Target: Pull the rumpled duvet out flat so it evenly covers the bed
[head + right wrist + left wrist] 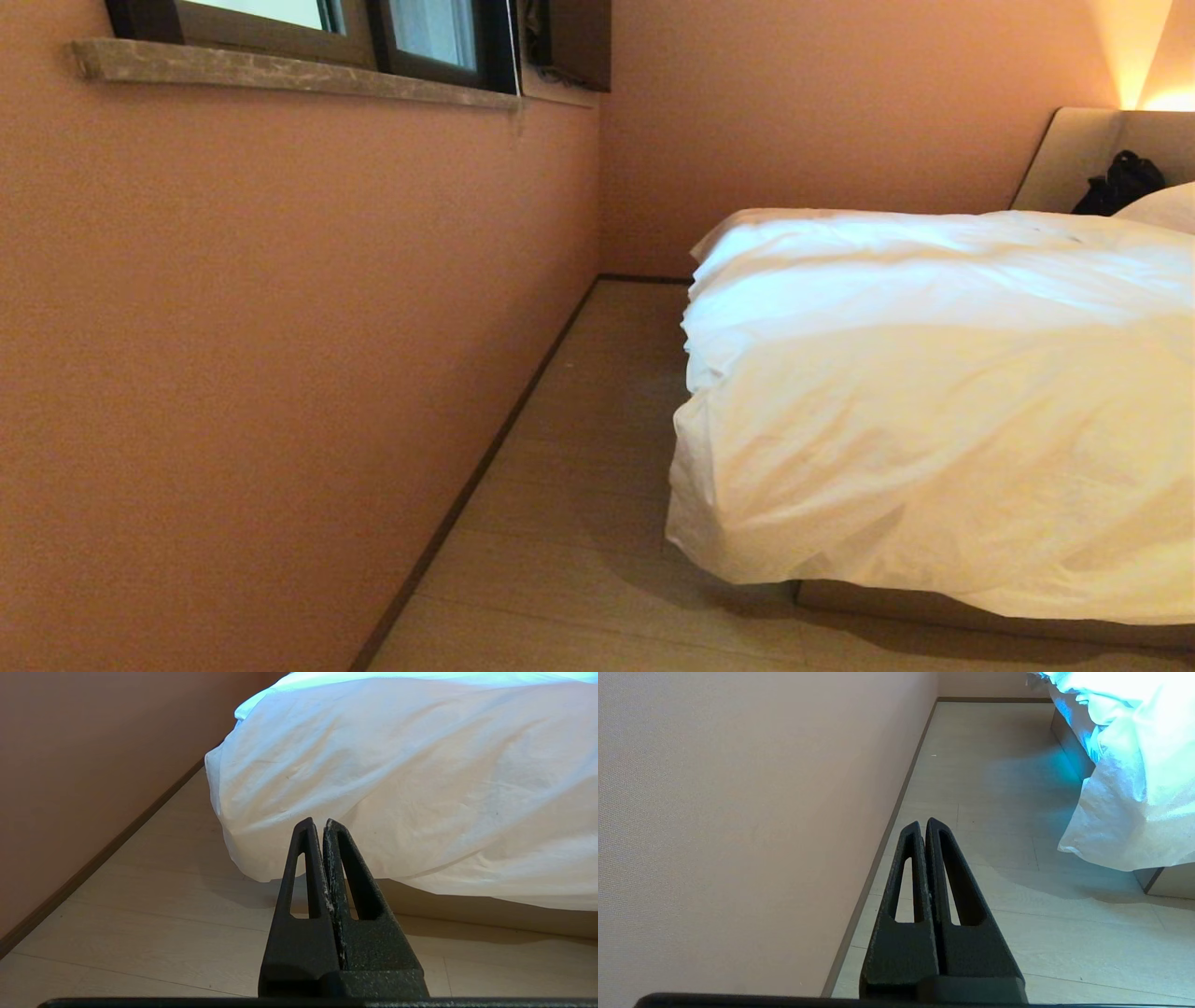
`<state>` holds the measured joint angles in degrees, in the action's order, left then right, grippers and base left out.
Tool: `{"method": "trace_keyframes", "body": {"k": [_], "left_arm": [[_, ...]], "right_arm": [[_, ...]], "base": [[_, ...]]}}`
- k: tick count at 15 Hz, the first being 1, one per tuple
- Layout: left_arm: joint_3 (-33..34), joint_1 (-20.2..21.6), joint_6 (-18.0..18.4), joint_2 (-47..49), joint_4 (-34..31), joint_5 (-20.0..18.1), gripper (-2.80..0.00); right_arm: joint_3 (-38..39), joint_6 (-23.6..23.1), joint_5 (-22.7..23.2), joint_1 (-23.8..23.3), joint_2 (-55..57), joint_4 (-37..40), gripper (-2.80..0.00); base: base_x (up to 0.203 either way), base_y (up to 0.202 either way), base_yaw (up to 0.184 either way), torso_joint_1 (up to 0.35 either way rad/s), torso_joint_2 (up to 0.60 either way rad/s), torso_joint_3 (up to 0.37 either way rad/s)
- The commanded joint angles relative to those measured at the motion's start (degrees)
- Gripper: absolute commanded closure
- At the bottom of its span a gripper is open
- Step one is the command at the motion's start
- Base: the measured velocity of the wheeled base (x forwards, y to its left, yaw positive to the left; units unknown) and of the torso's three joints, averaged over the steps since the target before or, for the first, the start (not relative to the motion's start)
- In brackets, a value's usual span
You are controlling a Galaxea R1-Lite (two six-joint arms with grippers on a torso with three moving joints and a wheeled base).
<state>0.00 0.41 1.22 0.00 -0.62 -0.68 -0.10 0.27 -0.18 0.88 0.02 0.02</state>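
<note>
**White duvet hangs off the bed corner, both my grippers idle**

Black and pressed together, the fingers of my left gripper (923,822) hold nothing; they point along the pale wood floor (999,812) beside the salmon-pink wall (738,812). My right gripper (316,822) is the same, its two fingers closed against each other with nothing between them, aimed at the foot of the bed from low above the floor. Neither arm shows in my head view.

Nearest me, at about four o'clock in the head view, the duvet (934,420) droops over the bed's corner and end, its wrinkled white cover hanging down close to the floor. Under its lower edge, around five o'clock, a strip of the bed (934,607) base shows. The duvet lies bunched and puffy over the mattress, with creases running across it towards three o'clock.

Farther off, near two o'clock, a white pillow (1167,207) peeks above the duvet, with a black object (1120,182) just beside it against the padded headboard (1074,154). At eleven o'clock a stone window sill (280,70) juts from the wall beneath a dark-framed window (373,28).
</note>
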Motion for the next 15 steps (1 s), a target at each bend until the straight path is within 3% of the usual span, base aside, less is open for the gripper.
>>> {"method": "trace_keyframes", "body": {"k": [1,15], "left_arm": [[0.0,0.0,0.0,0.0,0.0,0.0,0.00],[0.0,0.0,0.1,0.0,0.0,0.0,0.00]], "right_arm": [[0.0,0.0,0.0,0.1,0.0,0.0,0.00],[0.0,0.3,0.0,0.0,0.0,0.0,0.00]], "base": [[0.000,0.000,0.000,0.000,0.00,0.000],[0.000,0.000,0.000,0.000,0.00,0.000]]}}
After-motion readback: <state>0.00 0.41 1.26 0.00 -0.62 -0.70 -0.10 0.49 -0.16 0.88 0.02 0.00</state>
